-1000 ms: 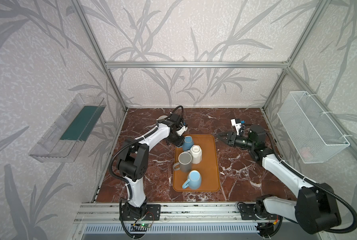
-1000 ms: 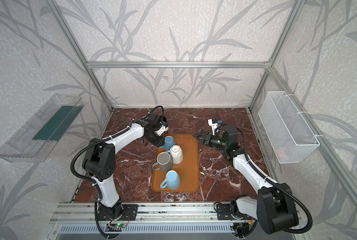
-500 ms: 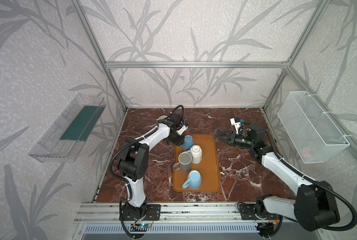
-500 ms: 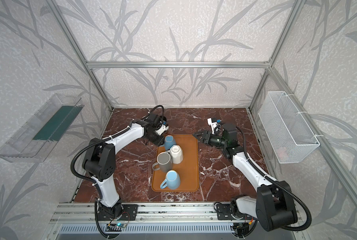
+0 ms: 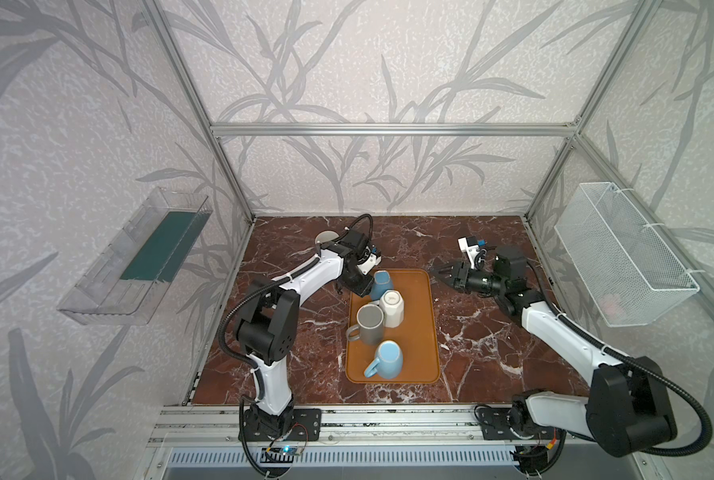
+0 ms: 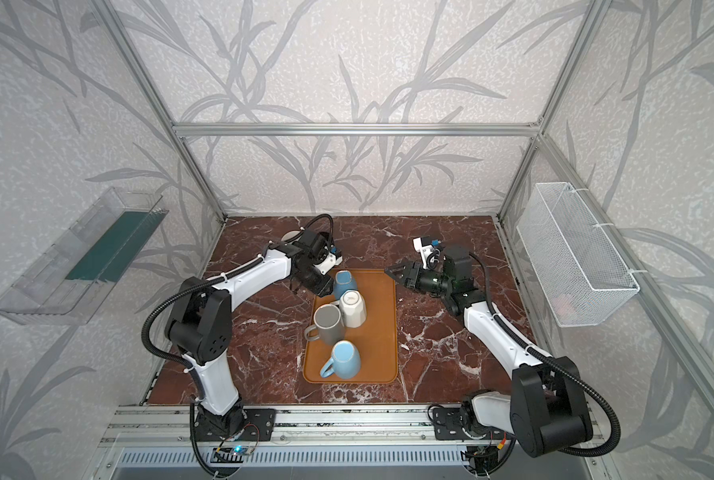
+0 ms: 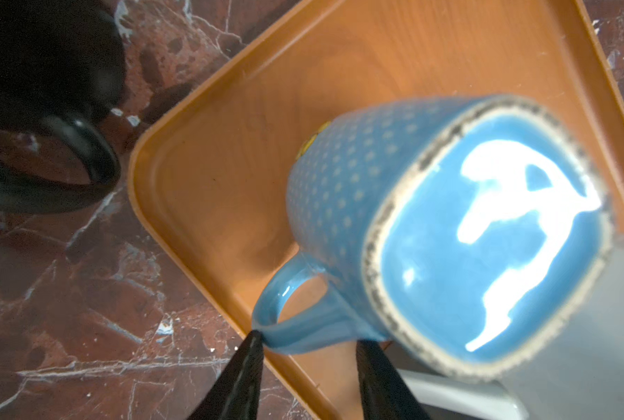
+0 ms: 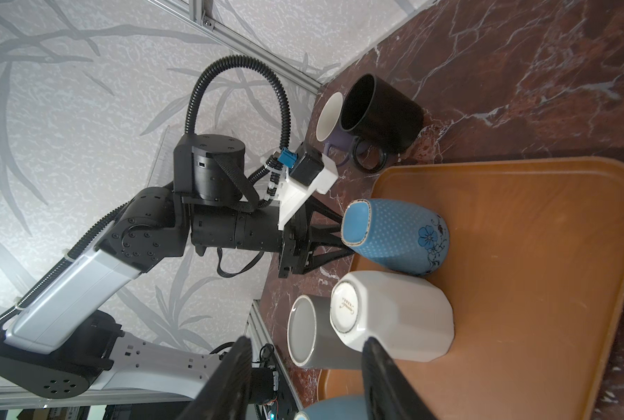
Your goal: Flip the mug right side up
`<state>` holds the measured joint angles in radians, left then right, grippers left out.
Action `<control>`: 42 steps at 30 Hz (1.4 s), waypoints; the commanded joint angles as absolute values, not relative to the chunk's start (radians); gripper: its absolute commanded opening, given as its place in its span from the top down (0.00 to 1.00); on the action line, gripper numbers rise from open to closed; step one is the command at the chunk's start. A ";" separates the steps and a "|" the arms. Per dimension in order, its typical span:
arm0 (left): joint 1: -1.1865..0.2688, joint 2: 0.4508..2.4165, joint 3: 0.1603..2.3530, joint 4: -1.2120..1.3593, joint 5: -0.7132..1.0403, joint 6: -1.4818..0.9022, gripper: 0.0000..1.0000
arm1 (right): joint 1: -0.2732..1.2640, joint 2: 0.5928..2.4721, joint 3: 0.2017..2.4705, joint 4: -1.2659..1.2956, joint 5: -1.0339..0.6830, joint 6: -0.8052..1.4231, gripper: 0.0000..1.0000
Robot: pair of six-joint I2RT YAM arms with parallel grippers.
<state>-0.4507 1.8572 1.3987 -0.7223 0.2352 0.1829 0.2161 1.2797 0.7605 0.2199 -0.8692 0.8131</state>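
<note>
Tray (image 5: 417, 324) on worktop (image 5: 471, 340) holds four upside-down mugs (image 5: 392, 307). Left gripper (image 7: 308, 343), half open, straddles dotted blue mug (image 7: 339, 182) by its handle (image 7: 285, 320), grip unclear. Right gripper (image 5: 438, 274) is half open and empty.

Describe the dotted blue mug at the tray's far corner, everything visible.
The dotted blue mug is glossy ceramic with fine pale dots, a blue flower decal near the rim, a rounded-square unglazed foot ring and a loop handle. It stands upside down in the far left corner of the orange tray, beside the white mug. The left end effector has its fingers either side of the handle; a firm grip cannot be confirmed.
</note>
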 commanded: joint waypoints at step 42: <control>-0.458 1.989 1.595 -0.881 0.278 0.379 0.50 | 0.219 1.243 0.774 0.190 -0.857 0.785 0.49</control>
